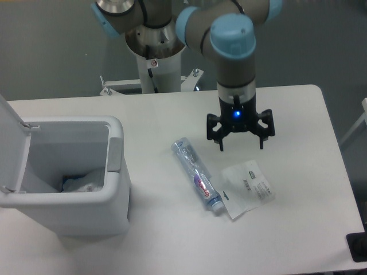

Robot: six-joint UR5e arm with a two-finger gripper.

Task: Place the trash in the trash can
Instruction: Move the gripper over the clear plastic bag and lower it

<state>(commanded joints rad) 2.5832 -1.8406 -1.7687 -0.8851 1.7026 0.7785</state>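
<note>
The crushed bottle and white packet lie on the table right of the open trash can, neither binned yet, while the gripper hovers above them, jaws spread and empty

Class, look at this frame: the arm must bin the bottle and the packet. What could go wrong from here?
1. The packet lies flat on the table, so the open gripper may fail to pinch it.
2. The bottle touches the packet; grasping one may drag the other.
3. The trash can already holds something, and its raised lid stands beside the opening; a drop could miss.
</note>
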